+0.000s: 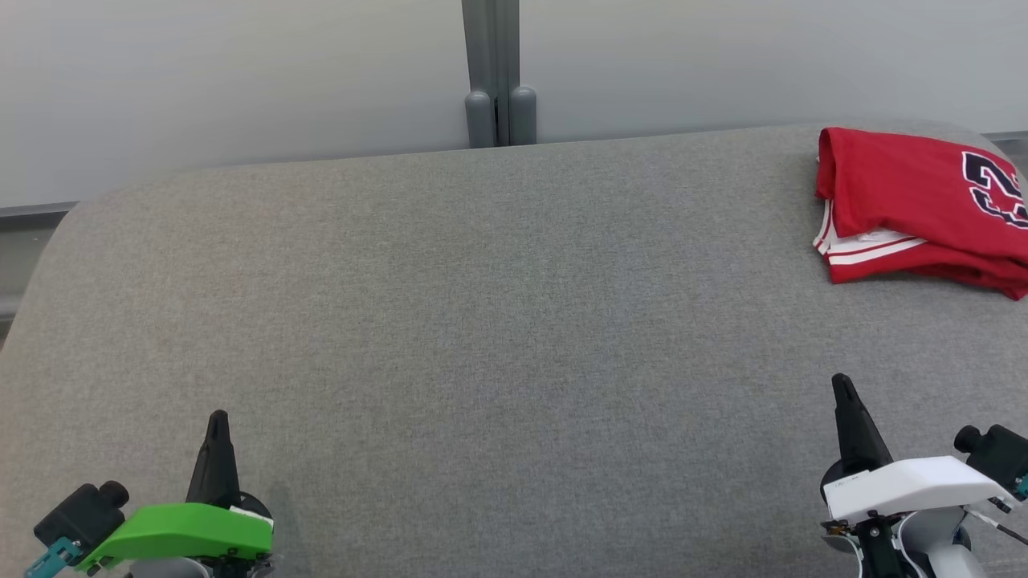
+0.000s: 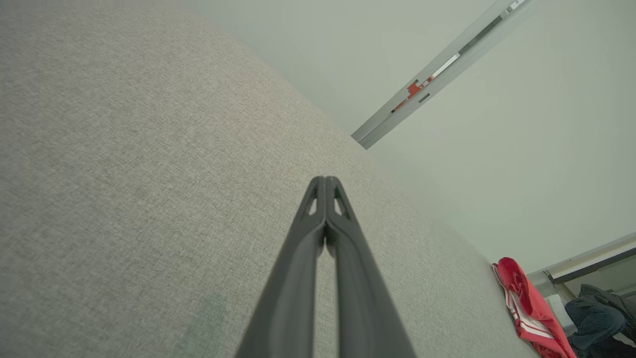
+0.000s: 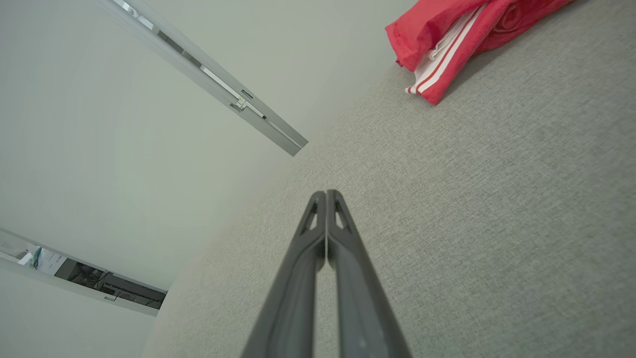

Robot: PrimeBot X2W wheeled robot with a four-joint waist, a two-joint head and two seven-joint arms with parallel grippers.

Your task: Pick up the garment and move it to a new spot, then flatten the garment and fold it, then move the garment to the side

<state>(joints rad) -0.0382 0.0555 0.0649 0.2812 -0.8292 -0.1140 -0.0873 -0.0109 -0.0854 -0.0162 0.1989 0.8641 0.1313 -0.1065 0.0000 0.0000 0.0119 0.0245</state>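
A red jersey (image 1: 915, 197) with white stripes and a dark number lies folded at the far right of the grey padded surface (image 1: 498, 321). In the left wrist view the jersey (image 2: 526, 303) shows at the lower right, and in the right wrist view the jersey (image 3: 457, 35) shows at the top right. My left gripper (image 1: 217, 421) sits at the lower left, shut and holding nothing, fingertips together (image 2: 325, 180). My right gripper (image 1: 842, 384) sits at the lower right, well short of the jersey, also shut and holding nothing (image 3: 326, 193).
A pale wall with a grey vertical post (image 1: 498, 72) stands behind the surface. A dark bundle (image 2: 596, 313) lies beyond the surface's edge past the jersey. The surface's rounded far edge runs along the wall.
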